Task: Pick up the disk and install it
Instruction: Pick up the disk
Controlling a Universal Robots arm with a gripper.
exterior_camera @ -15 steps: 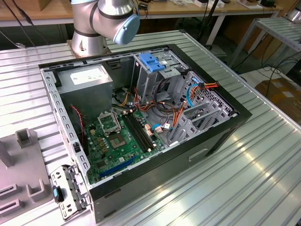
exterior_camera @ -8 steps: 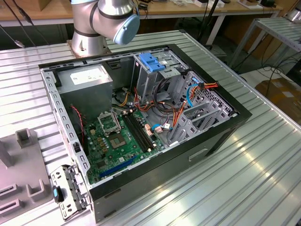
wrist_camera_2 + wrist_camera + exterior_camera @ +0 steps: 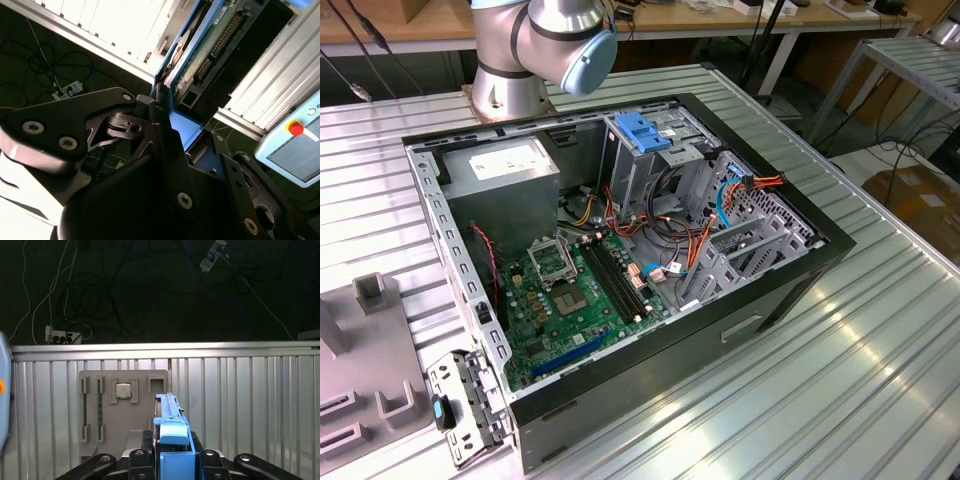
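Blue-railed disk (image 3: 200,55): one, held clear of the table, standing on edge between the fingers. Its green circuit-board face shows in the second wrist view, and its blue rail (image 3: 172,432) sticks out past the jaws in the first wrist view.
Gripper (image 3: 172,135): one, clamped on the disk.
Fingers (image 3: 159,125): two, drawn in narrow, one against each flat side of the disk.
Computer case (image 3: 790,290): one, lying open on the ribbed metal table (image 3: 840,400) in the exterior view.
Inside the case: one green motherboard (image 3: 570,290), one grey power supply (image 3: 505,170), one metal cage (image 3: 645,135) with a blue handle.
Grey holder tray (image 3: 145,410): one, flat on the table beyond the held disk in the first wrist view.
Square chip (image 3: 123,390): one, seated in the tray, probably a processor.
Pendant (image 3: 295,150): one, with one red button (image 3: 295,128).
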